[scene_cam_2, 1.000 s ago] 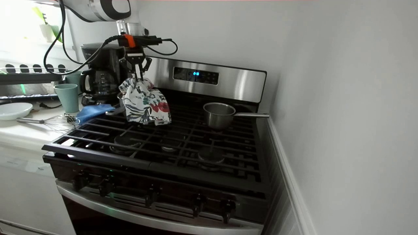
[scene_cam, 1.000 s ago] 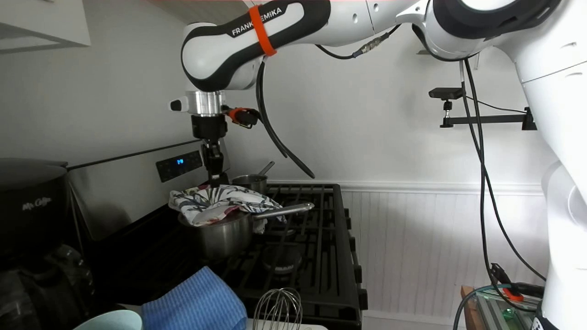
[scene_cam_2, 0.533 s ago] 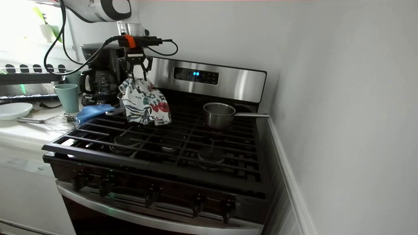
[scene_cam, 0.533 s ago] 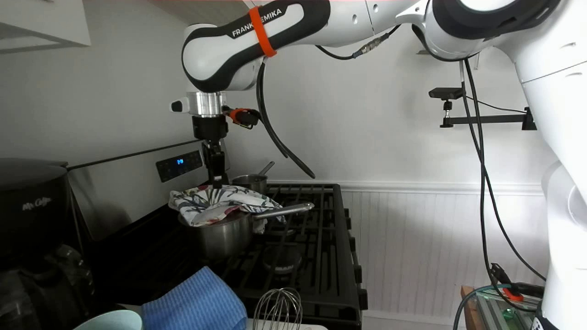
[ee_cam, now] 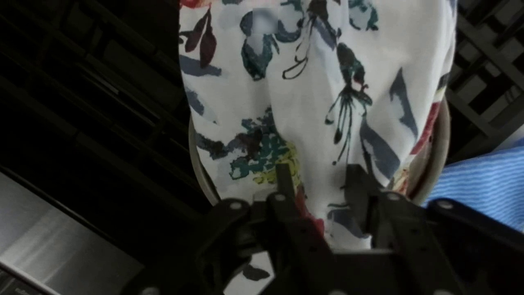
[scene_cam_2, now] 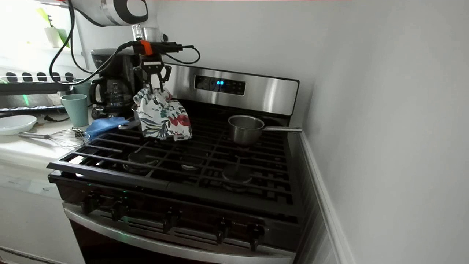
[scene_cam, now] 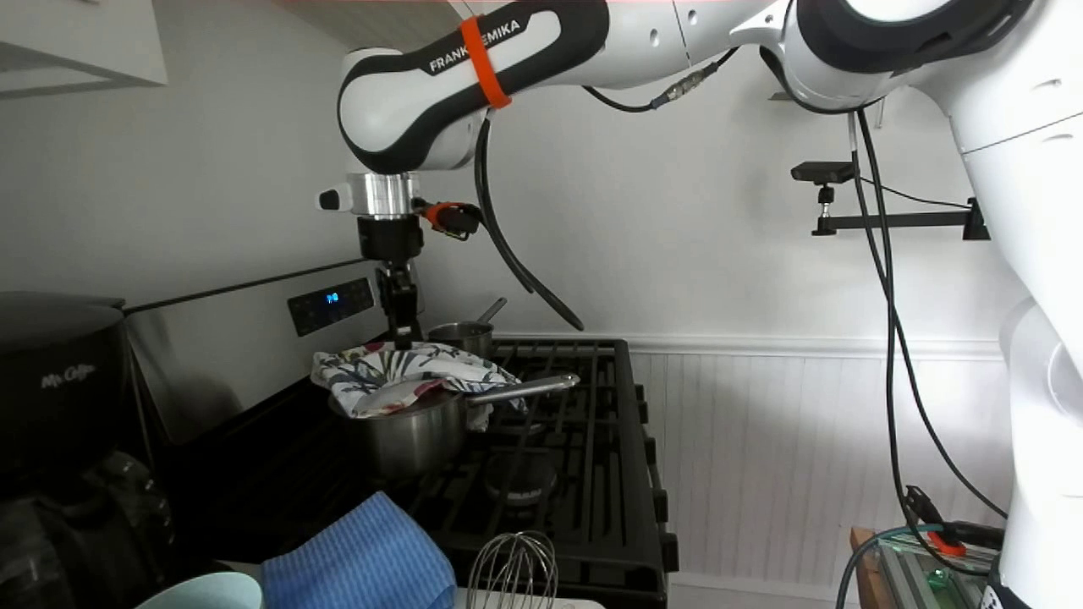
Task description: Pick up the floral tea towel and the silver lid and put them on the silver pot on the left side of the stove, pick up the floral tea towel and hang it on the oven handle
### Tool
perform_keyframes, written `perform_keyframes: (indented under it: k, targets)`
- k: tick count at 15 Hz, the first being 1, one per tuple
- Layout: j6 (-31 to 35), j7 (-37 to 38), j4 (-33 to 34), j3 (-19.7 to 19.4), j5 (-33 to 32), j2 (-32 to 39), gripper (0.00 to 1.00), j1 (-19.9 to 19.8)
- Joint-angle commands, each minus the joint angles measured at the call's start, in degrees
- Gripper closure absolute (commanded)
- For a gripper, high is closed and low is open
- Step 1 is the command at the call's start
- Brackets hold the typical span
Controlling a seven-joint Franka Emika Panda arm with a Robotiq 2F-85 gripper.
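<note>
The white floral tea towel (scene_cam: pixel 406 368) lies draped over the silver pot (scene_cam: pixel 415 440), which stands at the back left of the stove. In an exterior view the towel (scene_cam_2: pixel 165 117) hangs down in front and hides most of the pot; the pot's handle (scene_cam_2: pixel 130 125) shows beside it. My gripper (scene_cam_2: pixel 156 91) points straight down at the towel's top. In the wrist view the gripper's (ee_cam: pixel 319 168) fingers stand apart, with towel cloth (ee_cam: pixel 315 123) below and between them. No silver lid shows. The oven handle (scene_cam_2: pixel 146 242) runs along the stove front.
A small silver saucepan (scene_cam_2: pixel 246 130) stands at the back right of the stove. A coffee maker (scene_cam_2: pixel 115 80), a green cup (scene_cam_2: pixel 76 110), a blue cloth (scene_cam: pixel 364 554) and a whisk (scene_cam: pixel 513 567) are on the counter. The control panel (scene_cam_2: pixel 256 86) rises behind the pots.
The gripper's fingers spread wider, then came slightly closer together again. The arm has sunk a little toward the towel. The towel and pot stay where they were.
</note>
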Motion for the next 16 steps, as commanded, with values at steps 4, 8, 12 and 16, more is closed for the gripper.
perform_keyframes:
  k: [4,8,12,16]
  targets:
    - [-1.07,-0.32,-1.03,0.05,-0.38,-0.63,1.00,-0.54]
    - [-2.32,-1.62,-1.14,0.08,0.05,-1.99,1.00,-1.16]
    - [-4.25,-4.62,-2.48,-0.16,0.91,-6.08,1.00,-2.66]
    - [-5.53,-7.95,-4.33,-1.43,1.46,-11.86,1.00,-4.78]
